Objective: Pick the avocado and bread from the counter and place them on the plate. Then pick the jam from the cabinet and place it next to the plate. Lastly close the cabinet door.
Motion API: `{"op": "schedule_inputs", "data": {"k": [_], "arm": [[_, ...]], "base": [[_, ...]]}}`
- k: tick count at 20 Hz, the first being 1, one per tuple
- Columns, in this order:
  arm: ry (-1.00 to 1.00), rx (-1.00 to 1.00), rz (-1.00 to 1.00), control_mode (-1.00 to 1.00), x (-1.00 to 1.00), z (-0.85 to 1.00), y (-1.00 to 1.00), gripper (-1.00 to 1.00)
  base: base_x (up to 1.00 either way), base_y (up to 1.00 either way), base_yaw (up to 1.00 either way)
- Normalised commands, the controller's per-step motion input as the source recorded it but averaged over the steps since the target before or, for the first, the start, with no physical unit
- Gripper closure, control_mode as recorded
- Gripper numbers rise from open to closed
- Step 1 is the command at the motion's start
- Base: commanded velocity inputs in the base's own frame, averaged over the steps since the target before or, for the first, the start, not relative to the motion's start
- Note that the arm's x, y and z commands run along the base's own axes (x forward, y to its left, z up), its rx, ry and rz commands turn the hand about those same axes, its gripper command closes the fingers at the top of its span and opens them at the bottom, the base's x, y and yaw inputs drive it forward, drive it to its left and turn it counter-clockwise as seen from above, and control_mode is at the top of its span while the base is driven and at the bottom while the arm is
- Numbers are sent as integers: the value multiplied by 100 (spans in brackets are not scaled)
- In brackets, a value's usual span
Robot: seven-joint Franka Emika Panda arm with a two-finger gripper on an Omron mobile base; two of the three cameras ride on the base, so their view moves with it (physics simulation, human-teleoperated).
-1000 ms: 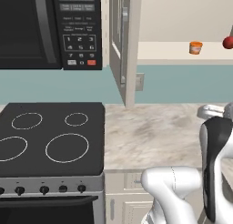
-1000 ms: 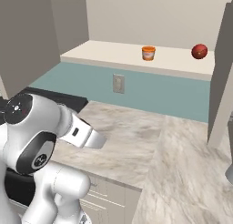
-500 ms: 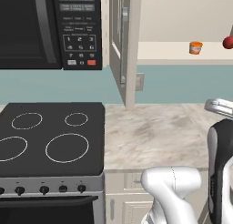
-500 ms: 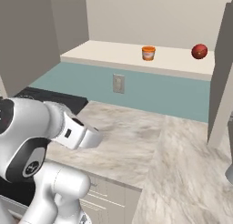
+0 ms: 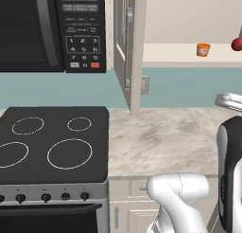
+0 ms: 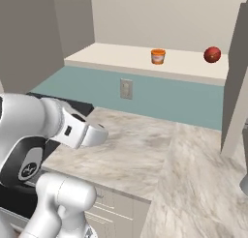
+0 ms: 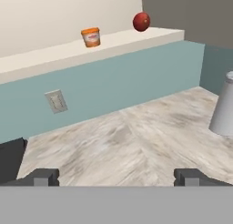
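While my tool [image 7: 116,177] hangs low over the counter [image 7: 136,145] with its jaws spread wide and nothing between them, I see the jam [image 7: 141,21] well apart from it, up on the cabinet [image 6: 145,63] shelf and to the left of my tool's line. From the left along that shelf, the orange tub [image 7: 91,37] of jam comes first, then a round red fruit near the right wall. On the counter at far right stands a grey cylinder [image 7: 223,109]. The cabinet door [image 5: 128,47] stands open.
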Motion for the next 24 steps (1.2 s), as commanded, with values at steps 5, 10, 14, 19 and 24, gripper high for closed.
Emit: {"op": "schedule_inputs", "data": {"k": [5,10,14,19,24], "arm": [[0,-7,0,-100,0,32,0,-100],[0,-5,0,-100,0,28,0,-100],[0,-4,0,-100,0,17,0,-100],[0,-5,1,-100,2,15,0,-100],[-4,-3,3,-100,19,5,0,-100]], "base": [[0,0,0],[0,0,0],[0,0,0],[0,0,0],[0,0,0]]}}
